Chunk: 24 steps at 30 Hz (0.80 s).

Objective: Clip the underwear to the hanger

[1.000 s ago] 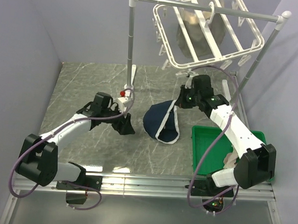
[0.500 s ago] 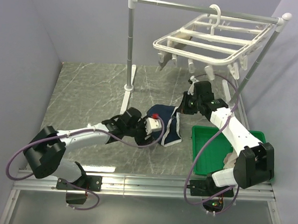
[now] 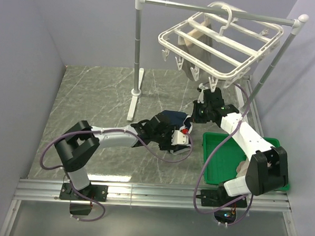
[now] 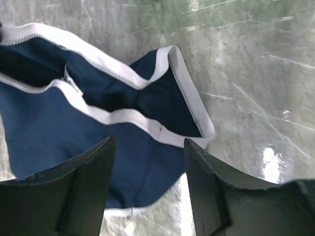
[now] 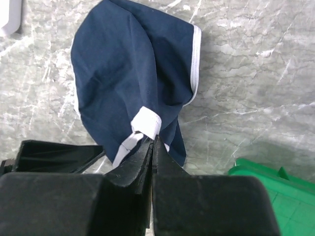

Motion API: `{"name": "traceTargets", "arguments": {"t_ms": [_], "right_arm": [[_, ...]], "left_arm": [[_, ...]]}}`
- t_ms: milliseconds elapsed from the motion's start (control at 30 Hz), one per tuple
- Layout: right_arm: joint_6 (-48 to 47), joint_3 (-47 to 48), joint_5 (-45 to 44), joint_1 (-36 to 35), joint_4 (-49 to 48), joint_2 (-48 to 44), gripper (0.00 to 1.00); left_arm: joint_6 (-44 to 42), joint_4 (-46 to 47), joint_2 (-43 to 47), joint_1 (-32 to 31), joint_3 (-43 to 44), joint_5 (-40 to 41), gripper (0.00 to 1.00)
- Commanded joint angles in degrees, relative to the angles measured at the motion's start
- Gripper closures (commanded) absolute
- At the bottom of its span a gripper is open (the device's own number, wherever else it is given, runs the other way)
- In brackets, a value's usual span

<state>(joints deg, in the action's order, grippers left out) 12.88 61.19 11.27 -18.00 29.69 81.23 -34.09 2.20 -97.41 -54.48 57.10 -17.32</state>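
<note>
The underwear [image 3: 170, 118] is navy with white piping and is bunched on the marble table between my two arms. My right gripper [image 3: 199, 115] is shut on a fold of its white waistband [image 5: 146, 122], and the navy cloth [image 5: 123, 64] hangs from the closed tips [image 5: 153, 141]. My left gripper [image 3: 176, 134] is open right over the cloth [image 4: 59, 142], with its fingers [image 4: 83, 191] on either side of the lower hem and nothing between them. The white hanger [image 3: 219, 42] hangs tilted from the rail above, with its clips along the edges.
A white pole stand with a grey crossbar [image 3: 137, 53] holds the hanger. An olive-grey garment [image 3: 201, 43] hangs behind the frame. A green bin [image 3: 227, 153] sits at the right with a beige cloth [image 3: 244, 167] in it; its corner shows in the right wrist view [image 5: 266, 187].
My left arm has swung right from the pole base to the underwear. The underwear has been drawn up into a tighter bunch. The hanger has swung and tilted on the rail.
</note>
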Motion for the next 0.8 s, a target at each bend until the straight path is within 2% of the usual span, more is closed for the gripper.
{"name": "traceTargets", "arguments": {"t_ms": [0, 300, 433, 533, 633, 667, 767], "right_arm": [[-1.4, -0.5, -1.2, 0.2, 0.5, 0.3, 1.00], [-1.9, 0.4, -0.8, 0.3, 1.3, 1.2, 1.00], [-2.3, 0.5, -0.6, 0.2, 1.6, 1.5, 1.00], [-2.8, 0.4, -0.6, 0.2, 1.9, 1.7, 1.00], [-3.1, 0.5, -0.5, 0.2, 2.4, 2.4, 1.00], [-3.2, 0.6, -0.5, 0.2, 2.4, 2.7, 1.00], [-3.6, 0.8, -0.3, 0.3, 2.8, 2.9, 1.00]], "left_arm": [[-3.0, 1.8, -3.0, -0.3, 3.3, -1.9, 0.38], [-2.0, 1.1, -7.3, -0.3, 4.9, -5.0, 0.36], [0.6, 2.1, -9.3, 0.1, 6.1, -3.4, 0.40], [2.0, 1.5, -9.9, 0.5, 7.1, -4.0, 0.53], [2.5, 0.9, -9.9, 1.1, 7.2, -4.3, 0.74], [2.5, -0.4, -9.6, 1.6, 7.3, -4.2, 0.87], [3.2, -2.0, -7.5, 2.8, 7.3, -4.6, 0.99]]}}
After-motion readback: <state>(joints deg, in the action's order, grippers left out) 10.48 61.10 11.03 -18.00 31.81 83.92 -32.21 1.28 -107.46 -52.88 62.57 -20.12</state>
